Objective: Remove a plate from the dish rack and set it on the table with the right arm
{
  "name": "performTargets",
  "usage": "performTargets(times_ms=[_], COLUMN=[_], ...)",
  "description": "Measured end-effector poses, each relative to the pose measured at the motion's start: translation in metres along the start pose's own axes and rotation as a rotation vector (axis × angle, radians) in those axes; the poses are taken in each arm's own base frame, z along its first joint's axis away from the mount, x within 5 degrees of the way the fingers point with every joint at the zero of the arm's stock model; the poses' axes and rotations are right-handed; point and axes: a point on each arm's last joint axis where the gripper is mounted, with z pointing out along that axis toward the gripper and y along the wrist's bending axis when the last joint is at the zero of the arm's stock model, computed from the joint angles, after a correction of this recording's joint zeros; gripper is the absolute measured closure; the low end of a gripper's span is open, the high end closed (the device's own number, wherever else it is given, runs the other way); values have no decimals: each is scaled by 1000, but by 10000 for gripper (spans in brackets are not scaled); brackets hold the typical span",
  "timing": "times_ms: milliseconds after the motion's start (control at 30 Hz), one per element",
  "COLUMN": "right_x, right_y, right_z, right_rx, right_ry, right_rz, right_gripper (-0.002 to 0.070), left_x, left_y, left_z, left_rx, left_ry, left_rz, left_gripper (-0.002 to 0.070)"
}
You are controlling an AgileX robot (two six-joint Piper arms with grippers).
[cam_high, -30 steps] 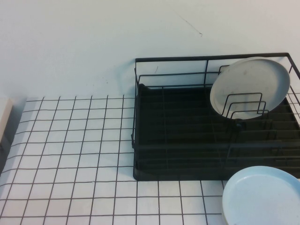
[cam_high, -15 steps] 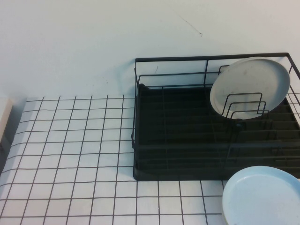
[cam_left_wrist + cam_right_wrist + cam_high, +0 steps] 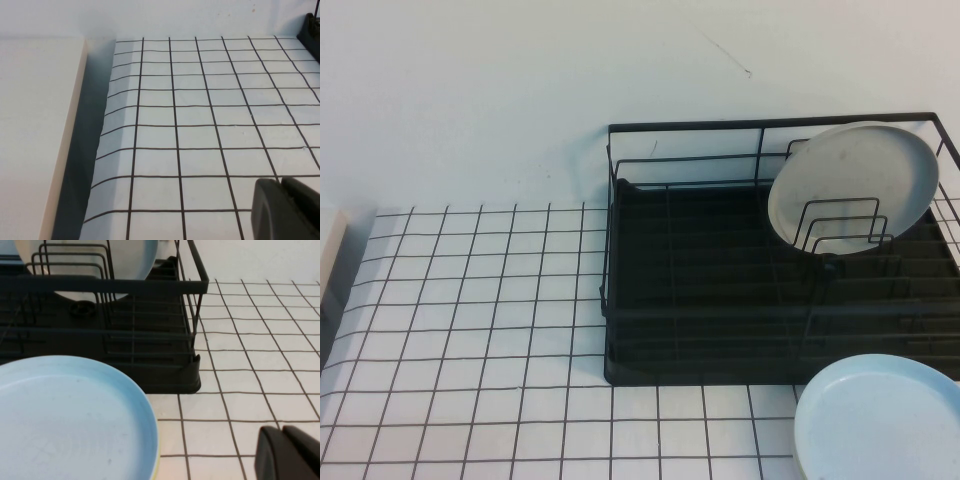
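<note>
The off-white plate stands on edge in the upright wire dividers at the right end of the black dish rack. In the right wrist view the plate shows behind the rack's rail. The gridded table lies to the left of and in front of the rack. Neither gripper shows in the high view. My right gripper is shut and empty, low over the table beside the rack's end. My left gripper is shut and empty over the table at the left.
A pale blue plate lies flat on the table in front of the rack's right end, close to my right gripper. A beige ledge runs along the table's left edge. A white wall stands behind.
</note>
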Motion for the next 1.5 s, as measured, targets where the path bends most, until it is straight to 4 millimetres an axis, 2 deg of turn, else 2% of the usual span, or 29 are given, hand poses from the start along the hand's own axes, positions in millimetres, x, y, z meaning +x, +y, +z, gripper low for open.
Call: performTargets(times_ms=[367,500,667,867,933,1033,1200,1300,1500], right_x=[-1,-7,-32,-64,-72,-77,-77,-86,-120], right_y=[-2,-2,-2,-2,-2,-4,-8,-8,-5], right_z=[0,0,-6,-27,-36,-44,-44,-43,-54], right_rx=[20,24,32,66,71,97,118,93,24], right_ry=[-14,-92,-375,-795,-928,-1029,-1018,-885,-562], right_rz=[-45,-49,-54,-106,-91,-79,-15,-2,-17], right_gripper=[680,680,680,680,680,680,680,680,680], left_x=[0,0,0,0,0,0,0,0,0], left_y=[0,0,0,0,0,0,0,0,0], left_z=[0,0,0,0,0,0,0,0,0], left_rx=[0,0,0,0,0,0,0,0,0], left_ry=[0,0,0,0,0,0,0,0,0], left_rz=[0,0,0,0,0,0,0,0,0], left_gripper=[678,678,678,678,678,678,678,678,678])
